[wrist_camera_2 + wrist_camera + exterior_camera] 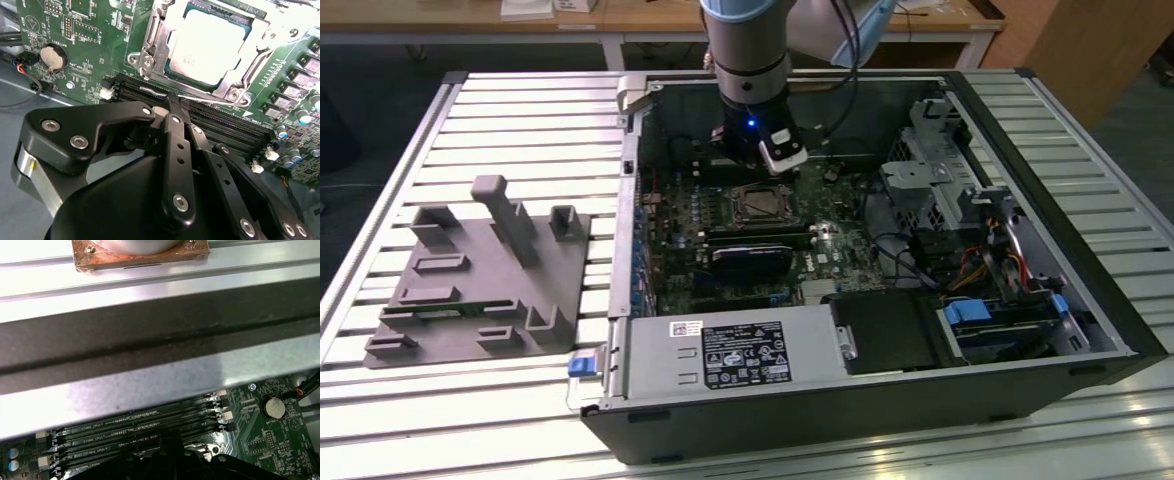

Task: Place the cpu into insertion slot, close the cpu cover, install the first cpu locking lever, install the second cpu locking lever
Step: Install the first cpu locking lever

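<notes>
Got one small flat square cpu (pixel 207 47) with a silvery-grey metal top here, seated in the square silver-rimmed insertion slot (pixel 145 61) on the green circuit board (pixel 90 30), just past the tips of the black gripper (pixel 174 102). Looks like the square silver metal cpu cover (pixel 260 50) is lying down around it, with the chip showing through the opening. Fingers pressed together, tips right at a thin silver wire lever (pixel 150 91) along the slot's edge; can't tell if touching or pinching it.

Counting up: one cpu, one slot, one cover, four long black memory slots (pixel 135 432), one round silver coin battery (pixel 274 408) near the board's edge.

All inside an open black computer case (pixel 1067 330) lying on a ribbed aluminium worktop (pixel 520 120). One grey moulded fixture block (pixel 480 270) beside the case, toward the worktop's edge at the exterior view's left. Wooden bench (pixel 654 15) past the far edge.
</notes>
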Tool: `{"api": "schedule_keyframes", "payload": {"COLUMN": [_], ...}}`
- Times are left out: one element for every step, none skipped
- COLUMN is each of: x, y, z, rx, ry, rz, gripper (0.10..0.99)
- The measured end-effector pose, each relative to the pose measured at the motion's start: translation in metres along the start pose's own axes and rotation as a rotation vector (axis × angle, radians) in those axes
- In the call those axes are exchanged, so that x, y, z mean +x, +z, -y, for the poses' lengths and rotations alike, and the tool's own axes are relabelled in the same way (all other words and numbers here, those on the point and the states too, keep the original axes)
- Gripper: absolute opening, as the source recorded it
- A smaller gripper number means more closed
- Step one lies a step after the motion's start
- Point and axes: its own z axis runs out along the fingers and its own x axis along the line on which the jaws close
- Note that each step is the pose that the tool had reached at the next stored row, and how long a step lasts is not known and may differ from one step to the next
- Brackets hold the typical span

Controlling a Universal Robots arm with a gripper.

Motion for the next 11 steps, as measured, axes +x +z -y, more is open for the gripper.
{"api": "schedule_keyframes", "payload": {"x": [0.0,0.0,0.0,0.0,0.0001,0.0002,0.0003,0.0004,0.0004,0.0004,0.0004], "y": [0.0,0.0,0.0001,0.0006,0.0013,0.0019,0.0026,0.0031,0.0036,0.004,0.0044], "z": [0.0,0.0,0.0,0.0,0.0002,0.0004,0.0005,0.0007,0.0008,0.0009,0.0009], "rx": [0.0,0.0,0.0,0.0,0.0,0.002,0.003,0.004,0.005,0.006,0.007], "ry": [0.0,0.0,0.0,0.001,0.001,0.001,0.001,0.001,0.002,0.002,0.003], "rz": [0.0001,0.0001,0.0002,0.0004,0.0006,0.0007,0.001,0.0013,0.0017,0.0021,0.0027], "gripper": [0.106,0.106,0.106,0.106,0.106,0.106,0.106,0.106,0.106,0.106,0.106]}}
